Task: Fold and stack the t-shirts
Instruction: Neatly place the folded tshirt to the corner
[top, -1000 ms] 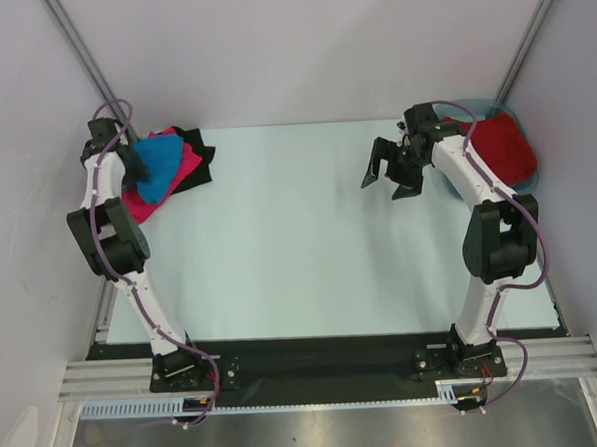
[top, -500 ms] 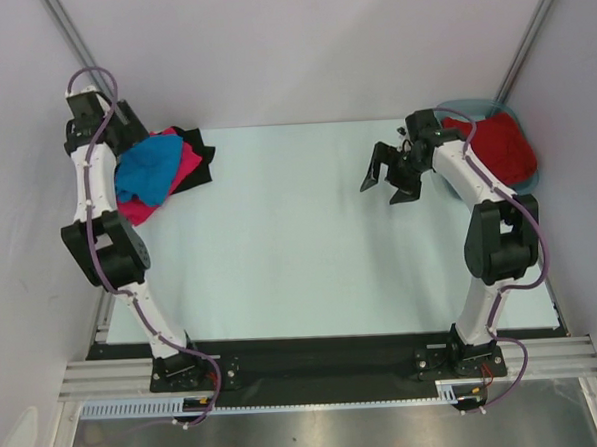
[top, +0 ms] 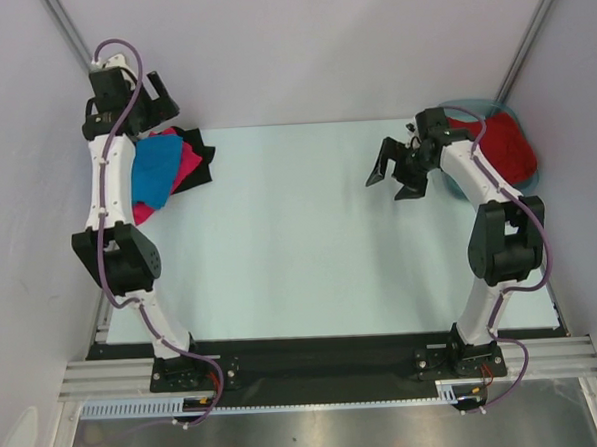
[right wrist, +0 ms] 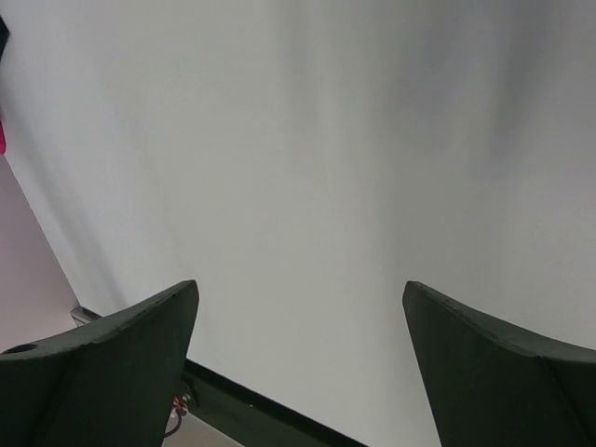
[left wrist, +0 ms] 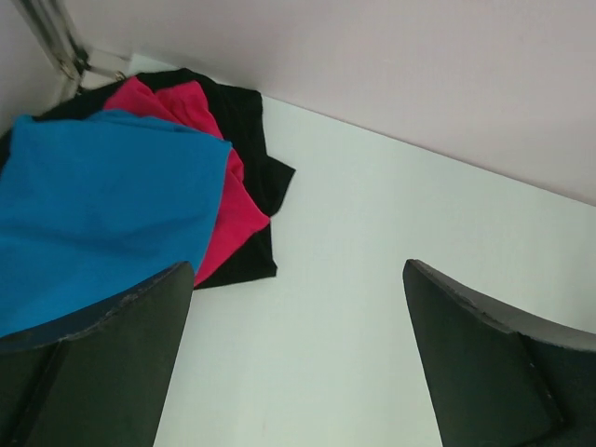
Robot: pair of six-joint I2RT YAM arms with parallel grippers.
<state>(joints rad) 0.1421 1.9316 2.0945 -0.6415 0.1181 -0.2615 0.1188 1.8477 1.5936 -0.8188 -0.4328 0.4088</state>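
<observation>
A bright blue t-shirt (top: 154, 173) (left wrist: 93, 205) lies folded on top of a hot pink t-shirt (top: 186, 165) (left wrist: 228, 209) and a black t-shirt (top: 202, 151) (left wrist: 256, 121) at the table's far left corner. My left gripper (top: 148, 101) (left wrist: 298, 358) hangs open above and behind this stack, with nothing between its fingers. A dark red t-shirt (top: 503, 143) sits bunched in the teal tub (top: 477, 102) at the far right. Just left of that tub my right gripper (top: 394, 174) (right wrist: 298, 363) is open and empty over bare table.
The pale table (top: 299, 233) runs between the two arms. Grey walls close in behind and at both sides. A black strip (top: 305, 348) marks the near edge by the arm bases.
My left gripper has opened, let go of the blue t-shirt and risen up and back from the stack. The blue t-shirt now rests on the stack. The right gripper shifted only slightly.
</observation>
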